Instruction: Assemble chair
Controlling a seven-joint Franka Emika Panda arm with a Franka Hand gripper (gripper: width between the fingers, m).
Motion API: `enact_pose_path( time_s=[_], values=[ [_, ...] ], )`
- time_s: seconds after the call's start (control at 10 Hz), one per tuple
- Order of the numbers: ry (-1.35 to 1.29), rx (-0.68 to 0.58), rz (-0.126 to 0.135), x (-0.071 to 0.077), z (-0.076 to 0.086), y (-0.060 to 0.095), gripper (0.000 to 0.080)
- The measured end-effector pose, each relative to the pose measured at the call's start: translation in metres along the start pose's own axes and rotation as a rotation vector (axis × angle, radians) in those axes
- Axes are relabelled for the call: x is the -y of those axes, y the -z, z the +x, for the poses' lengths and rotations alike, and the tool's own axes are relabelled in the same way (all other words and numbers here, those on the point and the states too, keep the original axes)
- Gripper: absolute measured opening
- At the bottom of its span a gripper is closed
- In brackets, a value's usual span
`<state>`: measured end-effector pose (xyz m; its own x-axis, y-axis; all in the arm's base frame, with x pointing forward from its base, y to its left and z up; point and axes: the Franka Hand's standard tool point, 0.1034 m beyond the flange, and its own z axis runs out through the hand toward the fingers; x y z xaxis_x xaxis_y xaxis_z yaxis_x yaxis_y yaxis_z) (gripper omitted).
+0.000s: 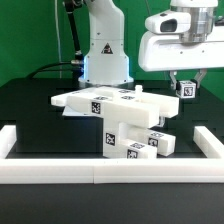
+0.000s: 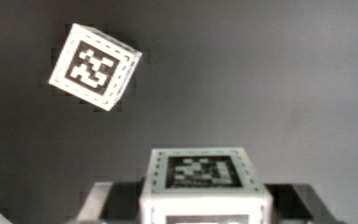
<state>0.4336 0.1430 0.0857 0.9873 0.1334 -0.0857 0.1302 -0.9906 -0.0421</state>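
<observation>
My gripper [image 1: 186, 90] hangs above the table at the exterior view's right, shut on a small white tagged cube [image 1: 186, 88]. In the wrist view the cube [image 2: 204, 172] sits between the two fingers [image 2: 119, 200], tag facing the camera. The other chair pieces stand together mid-table: a flat white slab [image 1: 100, 100] lies on top of tagged leg blocks [image 1: 113, 138], with more tagged blocks [image 1: 152, 145] beside them. The gripper is to the right of this cluster and higher. Another white tagged piece [image 2: 96, 64] lies on the black table in the wrist view.
Long white border rails run along the front [image 1: 100, 172], the left [image 1: 10, 140] and the right [image 1: 208, 146] of the black table. The robot base [image 1: 105, 50] stands behind the cluster.
</observation>
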Motion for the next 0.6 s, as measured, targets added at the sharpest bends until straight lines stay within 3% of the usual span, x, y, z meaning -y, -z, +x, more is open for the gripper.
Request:
enact_pose_path(
  time_s=[0.1,0.3,0.6],
  values=[
    [0.030,0.000,0.003,-0.003,0.000,0.001,0.0288],
    [0.126,-0.025,0.017,-0.038,0.009,0.016,0.0288],
    [0.206,-0.014,0.018,-0.070,0.032,0.044,0.0288]
  ],
)
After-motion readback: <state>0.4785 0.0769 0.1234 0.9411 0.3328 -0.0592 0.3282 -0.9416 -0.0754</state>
